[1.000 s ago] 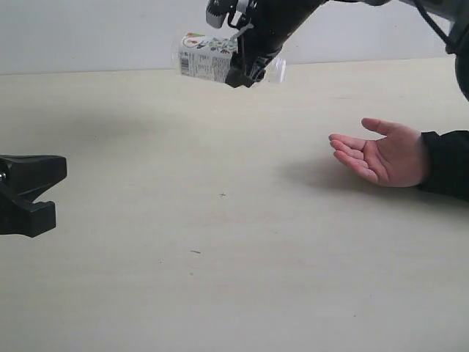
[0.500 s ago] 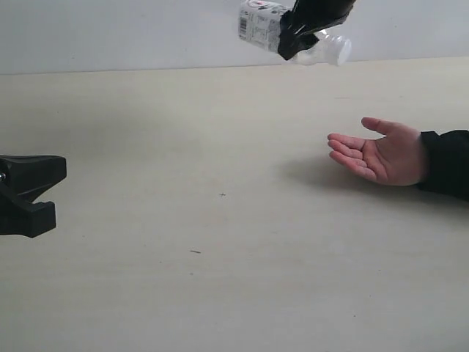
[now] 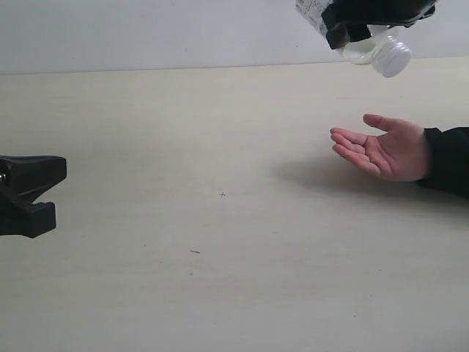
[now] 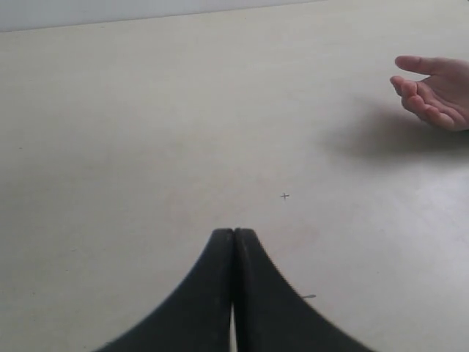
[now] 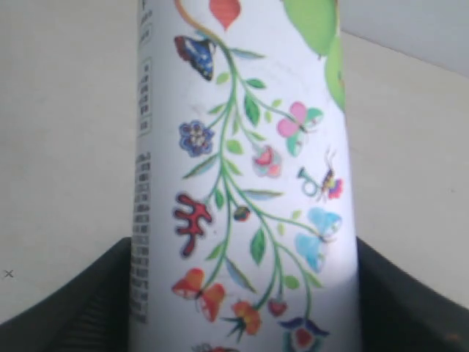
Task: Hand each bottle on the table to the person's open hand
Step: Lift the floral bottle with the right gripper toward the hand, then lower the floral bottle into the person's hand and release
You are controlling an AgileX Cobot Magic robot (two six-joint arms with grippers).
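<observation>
Across the last second the right gripper [image 3: 346,31] has carried the bottle [image 3: 372,48] from over the far middle of the table [image 3: 183,139] rightward and higher, so it now hangs at the top edge of the exterior view, above and slightly behind the person's hand [image 3: 385,150]. The hand has barely shifted. The right gripper's jaws are clamped across the bottle's body. In the right wrist view its dark fingers [image 5: 69,308] sit on either side of the white floral label, which fills most of that picture. The bottle lies nearly on its side in the grip, with its white cap [image 3: 391,57] tipped down and towards the right. It is well clear of the tabletop and not yet touching the palm. The hand is held open above the table at the right, palm up, fingers pointing left, with a dark sleeve behind it. The left gripper [image 3: 33,192] sits about halfway down the left edge with its jaws pressed together on nothing. No other bottle shows on the table in any view, so this looks like the only one left to deliver, though the views may not cover the whole surface. What remains, as I judge it, is to lower this bottle into the palm and let it go.
</observation>
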